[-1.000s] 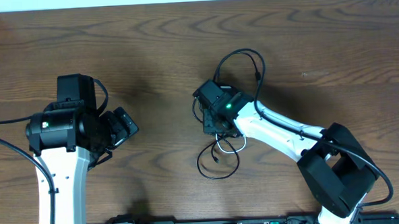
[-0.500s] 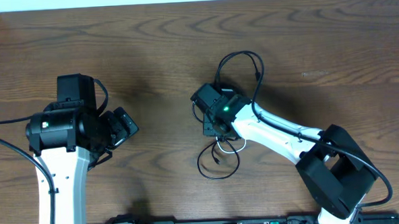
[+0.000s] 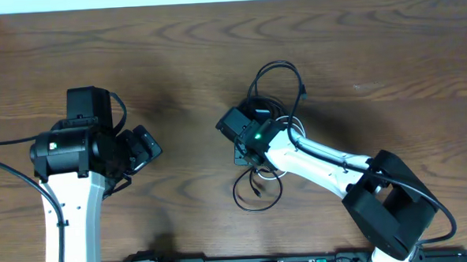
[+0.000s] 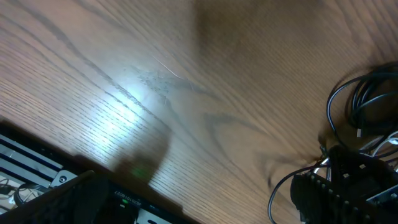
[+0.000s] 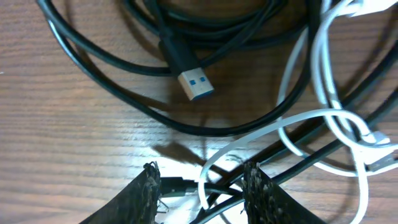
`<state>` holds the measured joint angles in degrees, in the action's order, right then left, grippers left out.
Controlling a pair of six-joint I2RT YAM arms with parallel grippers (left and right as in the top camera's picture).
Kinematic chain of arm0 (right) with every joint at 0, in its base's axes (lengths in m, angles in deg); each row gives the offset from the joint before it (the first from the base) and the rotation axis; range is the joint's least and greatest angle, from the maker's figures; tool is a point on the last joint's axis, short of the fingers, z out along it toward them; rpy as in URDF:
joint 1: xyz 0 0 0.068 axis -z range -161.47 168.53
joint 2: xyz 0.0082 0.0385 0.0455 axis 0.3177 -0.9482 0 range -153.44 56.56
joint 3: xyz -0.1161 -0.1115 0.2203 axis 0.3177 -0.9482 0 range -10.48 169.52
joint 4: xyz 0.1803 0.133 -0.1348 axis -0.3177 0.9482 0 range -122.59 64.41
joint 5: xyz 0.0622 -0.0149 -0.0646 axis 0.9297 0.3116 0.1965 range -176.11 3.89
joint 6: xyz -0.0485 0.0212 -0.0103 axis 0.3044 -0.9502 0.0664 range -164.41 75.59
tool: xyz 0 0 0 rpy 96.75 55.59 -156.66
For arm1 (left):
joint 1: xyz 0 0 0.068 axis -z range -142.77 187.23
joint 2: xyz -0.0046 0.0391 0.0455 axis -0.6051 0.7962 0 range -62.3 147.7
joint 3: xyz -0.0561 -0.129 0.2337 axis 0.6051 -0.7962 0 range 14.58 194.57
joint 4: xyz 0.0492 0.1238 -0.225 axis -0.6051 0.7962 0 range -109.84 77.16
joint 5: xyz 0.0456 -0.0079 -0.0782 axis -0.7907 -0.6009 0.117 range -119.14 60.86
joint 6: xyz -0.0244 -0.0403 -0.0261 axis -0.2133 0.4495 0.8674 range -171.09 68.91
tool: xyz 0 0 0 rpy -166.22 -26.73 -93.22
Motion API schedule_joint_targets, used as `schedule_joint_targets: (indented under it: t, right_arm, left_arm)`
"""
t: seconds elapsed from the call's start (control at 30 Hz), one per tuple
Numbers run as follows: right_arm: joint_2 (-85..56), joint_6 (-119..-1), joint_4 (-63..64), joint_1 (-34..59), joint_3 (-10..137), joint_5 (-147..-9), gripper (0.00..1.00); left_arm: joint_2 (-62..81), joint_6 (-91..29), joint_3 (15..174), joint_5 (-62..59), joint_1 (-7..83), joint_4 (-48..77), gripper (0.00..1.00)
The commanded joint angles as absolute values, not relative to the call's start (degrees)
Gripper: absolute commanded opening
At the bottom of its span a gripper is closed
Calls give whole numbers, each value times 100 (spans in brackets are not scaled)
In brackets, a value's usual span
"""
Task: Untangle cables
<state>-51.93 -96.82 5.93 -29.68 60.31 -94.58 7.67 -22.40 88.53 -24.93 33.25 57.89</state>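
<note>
Tangled black and white cables [image 5: 176, 56] beneath the gripper [image 5: 200, 186], jaws apart.

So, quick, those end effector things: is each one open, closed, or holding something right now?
Left end effector: open, holding nothing.
Right end effector: open, straddling the cables, gripping nothing.

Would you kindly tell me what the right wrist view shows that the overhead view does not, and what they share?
Right wrist only: the silver, blue-tongued USB plug on one of the thin black cables, and the right gripper, fingers apart astride a thin white cable. Overhead only: the left gripper, well apart from the cables, and their full outline. Both: black and white cables on the brown wooden table.
</note>
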Motion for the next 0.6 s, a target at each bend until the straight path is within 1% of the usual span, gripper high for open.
schedule_joint_targets:
  t: [0.0,0.33,0.47,0.5,0.57]
  right_arm:
    - [-5233,-9885,600,-3009,5967,-9795,41]
    - [-5233,-10016,194,-3033,5622,-9758,40]
    - [-5233,-10012,119,-3031,5622,-9760,31]
    - [-5233,-10014,119,-3031,5622,-9760,26]
    - [-5233,-10014,119,-3031,5622,-9780,21]
  left_arm:
    - [769,-2190,8840,-2507,3300,5805,99]
    - [769,-2192,8840,-2507,3300,5805,99]
    - [769,-2192,8840,-2507,3300,5805,99]
    - [769,-2192,8840,-2507,3303,5805,99]
    - [769,-2192,8840,-2507,3300,5805,99]
